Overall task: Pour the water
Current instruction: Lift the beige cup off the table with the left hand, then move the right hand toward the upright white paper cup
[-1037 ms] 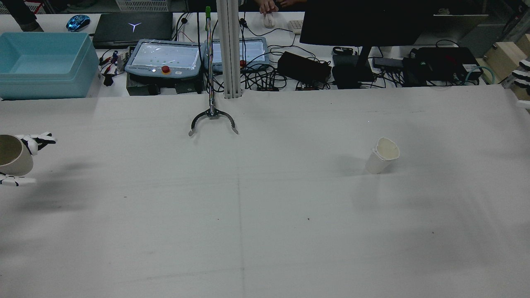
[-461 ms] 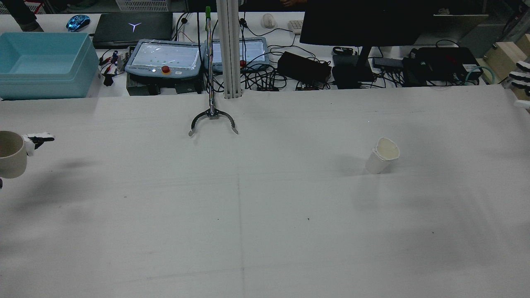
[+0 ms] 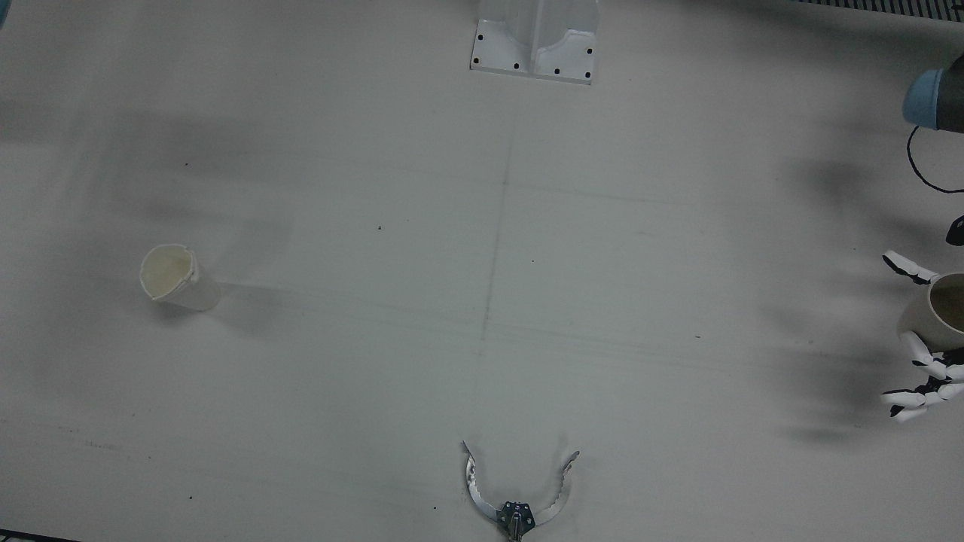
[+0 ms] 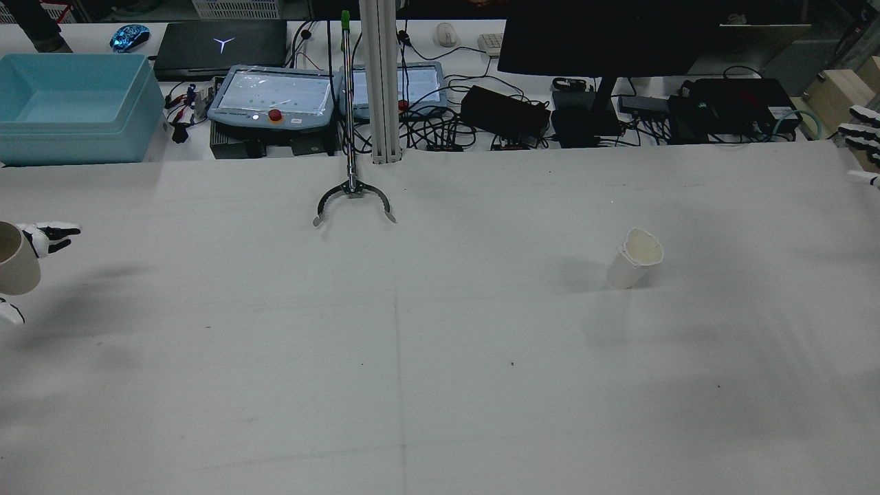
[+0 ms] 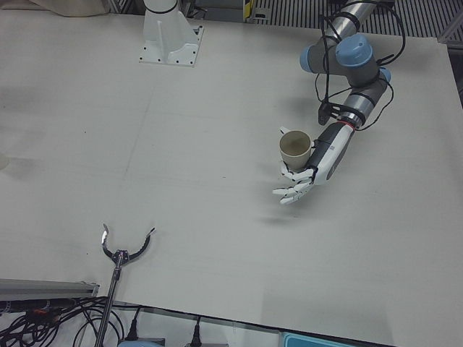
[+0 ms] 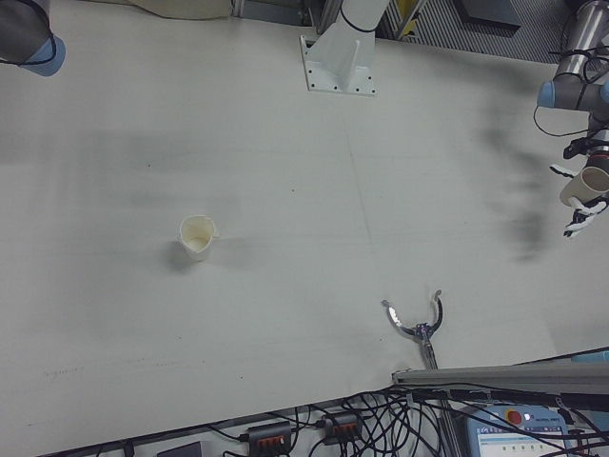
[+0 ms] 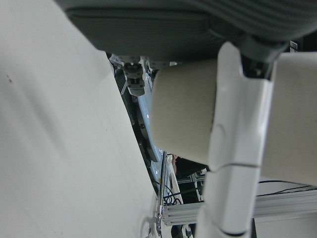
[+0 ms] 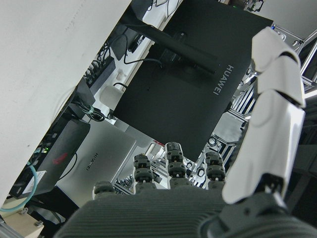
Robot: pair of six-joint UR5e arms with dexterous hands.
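Observation:
A beige cup [image 4: 15,263] hangs above the table's far left edge in the rear view, with my left hand [image 4: 45,234] shut on it. The left-front view shows this cup [image 5: 295,147] mouth-up in that hand [image 5: 312,165], its fingers reaching past the cup. A white cup [image 4: 634,258] with a dented rim stands alone on the table's right half; it shows again as the white cup [image 3: 178,279] in the front view. My right hand [image 4: 864,130] sits at the far right edge, well away from it, open with its fingers spread and nothing in it.
A reacher tool's claw [image 4: 354,200] lies at the table's far middle. Behind the table are a blue bin [image 4: 69,103], two teach pendants [image 4: 273,97], cables and a dark monitor [image 4: 605,34]. The camera post's base [image 3: 536,39] stands at the near edge.
My left hand has drawn the beige cup further left, toward the table edge. The right hand has shifted slightly inward at the right edge. A person's hand left the mouse behind the table.

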